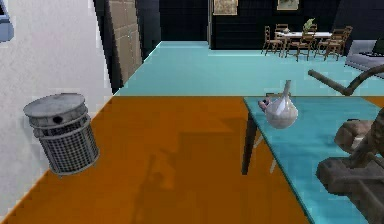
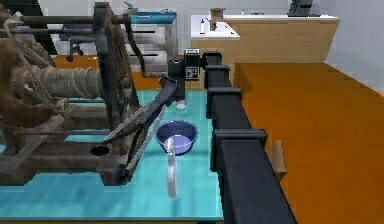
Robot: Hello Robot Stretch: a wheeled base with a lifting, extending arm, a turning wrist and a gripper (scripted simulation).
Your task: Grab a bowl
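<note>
Nearest on the teal table [image 2: 60,200], the blue bowl [image 2: 177,136] sits just beside the arm [image 2: 245,165], big wooden sculpture [image 2: 60,100] at its 9 o'clock. The gripper [image 2: 177,90] is at the bowl's 12 o'clock, and honestly can't tell if it's holding anything. Counter [image 2: 280,40] way back at 1 o'clock.

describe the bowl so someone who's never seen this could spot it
On the teal table, look between the big brown machine and the dark arm. The bowl sits there, next to a pale narrow object. It is the only round, deep-blue thing, open on top.
</note>
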